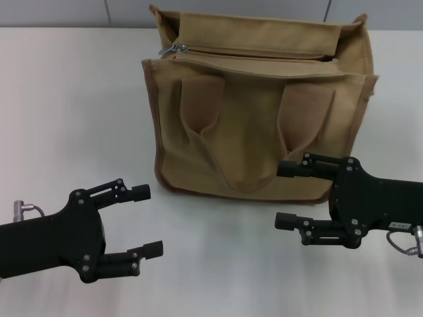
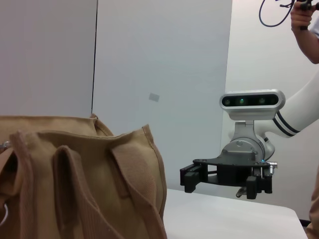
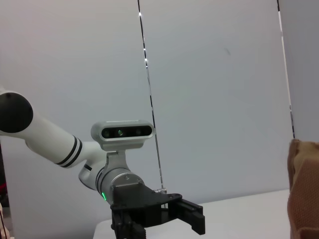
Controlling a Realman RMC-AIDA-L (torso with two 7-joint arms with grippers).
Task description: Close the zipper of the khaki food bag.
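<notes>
Khaki canvas, soft and floppy I reckon: the khaki food bag [image 1: 258,112] stands mid-table beyond both my idle grippers, left gripper [image 1: 151,220] and right gripper [image 1: 284,195] each with fingers apart, so I'd brace the fabric and pinch the zipper [image 1: 173,49] slider at its far-left top corner.

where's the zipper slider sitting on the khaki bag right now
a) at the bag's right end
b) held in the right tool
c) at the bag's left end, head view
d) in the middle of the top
c: the small silver slider of the zipper sits at the top left corner of the khaki food bag, and both tools are down in front of the bag, gripping nothing.
</notes>
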